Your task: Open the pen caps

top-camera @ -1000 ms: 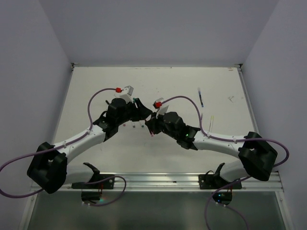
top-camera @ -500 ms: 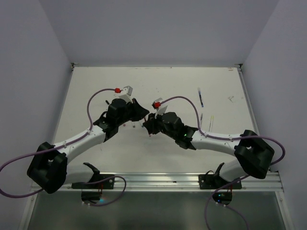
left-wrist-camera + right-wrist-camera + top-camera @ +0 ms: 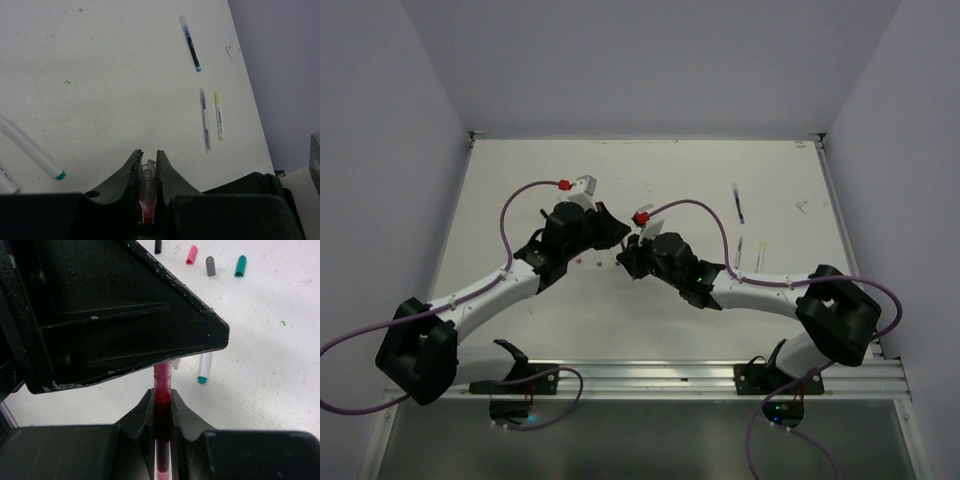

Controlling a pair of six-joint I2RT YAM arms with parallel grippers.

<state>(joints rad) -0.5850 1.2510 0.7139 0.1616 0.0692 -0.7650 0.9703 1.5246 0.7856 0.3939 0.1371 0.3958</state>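
A: Now that the left gripper (image 3: 147, 159) has closed its jaws, what is it pinching?
B: The pale, stubby plastic cap (image 3: 147, 176) of the slim dark-red marker pen (image 3: 161, 382), held in the air above the white table (image 3: 100, 75). The right gripper (image 3: 161, 399) is pressed onto the barrel.
A: Meaning?
B: Both ends are gripped, so I judge the cap, not yet off, is ready to pull.

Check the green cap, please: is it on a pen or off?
Off: the green cap lies loose on the table, beside the grey cap, no pen in it.
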